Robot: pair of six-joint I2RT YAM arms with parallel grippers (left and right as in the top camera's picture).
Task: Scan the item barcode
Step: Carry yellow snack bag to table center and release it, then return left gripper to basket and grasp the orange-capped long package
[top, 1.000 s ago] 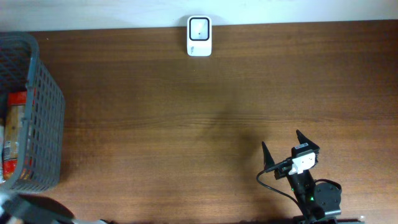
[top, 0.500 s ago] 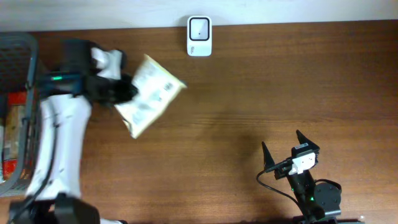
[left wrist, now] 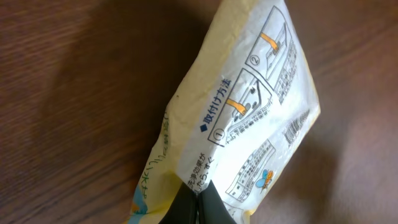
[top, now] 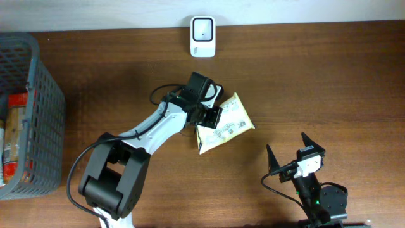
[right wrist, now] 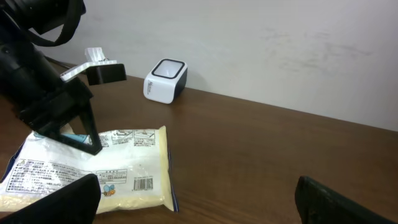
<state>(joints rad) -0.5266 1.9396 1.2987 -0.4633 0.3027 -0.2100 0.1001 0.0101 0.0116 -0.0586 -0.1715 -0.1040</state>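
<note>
The item is a pale yellow and white packet, printed side up, low over the middle of the table. My left gripper is shut on its left edge; in the left wrist view the black fingertips pinch the wrapper. The packet's barcode faces up near the edge closest to my right arm. The white scanner stands at the table's far edge, well apart from the packet. Near the front right, my right gripper stands open and holds nothing.
A grey mesh basket with several packaged items stands at the left edge. In the right wrist view the scanner stands before a white wall, and bare brown wood lies between the right gripper and the packet.
My left arm has swung from the basket side to the middle of the table, carrying the packet right and toward the front. The right arm has not moved.
</note>
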